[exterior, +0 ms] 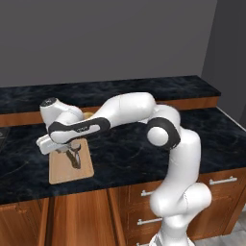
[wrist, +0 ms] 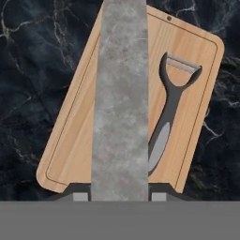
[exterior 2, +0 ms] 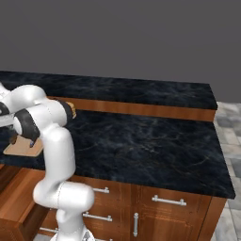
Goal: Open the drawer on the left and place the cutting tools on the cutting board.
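Knife (wrist: 120, 103) clamped in pincer (wrist: 119, 197), blade hanging over board (wrist: 75, 140) on bench (wrist: 28, 70), beside peeler (wrist: 171, 101) already lying there. Lower until blade is flat on bare wood left of peeler, then release; avoid nudging peeler off.

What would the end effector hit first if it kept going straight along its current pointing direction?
Probably the cutting board. The end effector holds the knife, whose blade points down at the board beside the peeler, so the blade would touch first. The remaining height is unclear.
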